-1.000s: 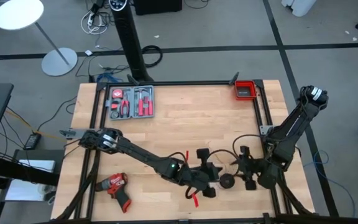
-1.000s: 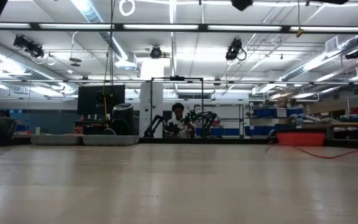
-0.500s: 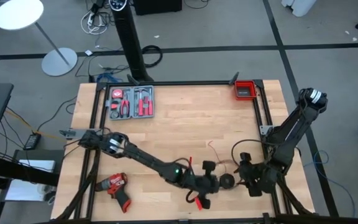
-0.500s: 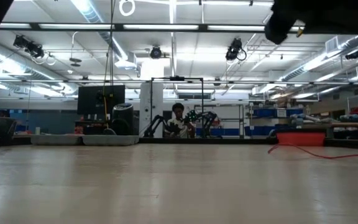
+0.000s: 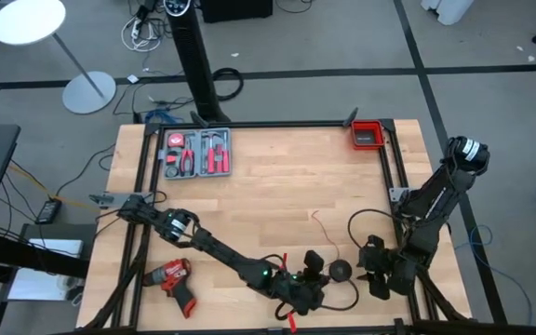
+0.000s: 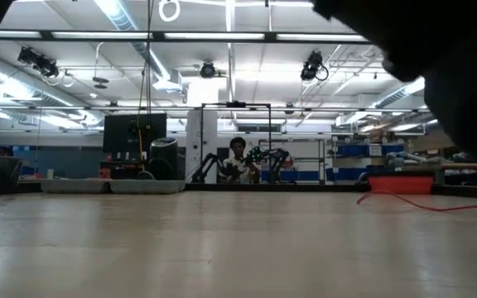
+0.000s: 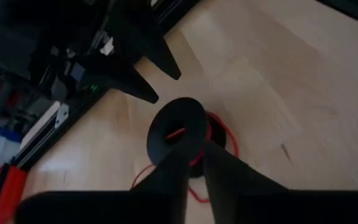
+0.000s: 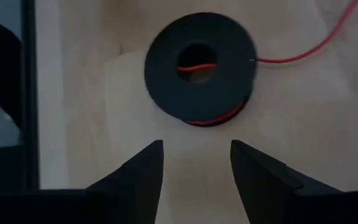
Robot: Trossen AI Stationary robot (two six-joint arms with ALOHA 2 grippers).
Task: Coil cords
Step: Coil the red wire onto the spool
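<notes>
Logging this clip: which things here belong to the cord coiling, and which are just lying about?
Part of the job:
- red wire, partly wound on the black spool
- left gripper, jaws nearly shut, and right gripper, jaws part open, both at the spool

Lying about:
- drill
- hand tool case
- red bin
</notes>
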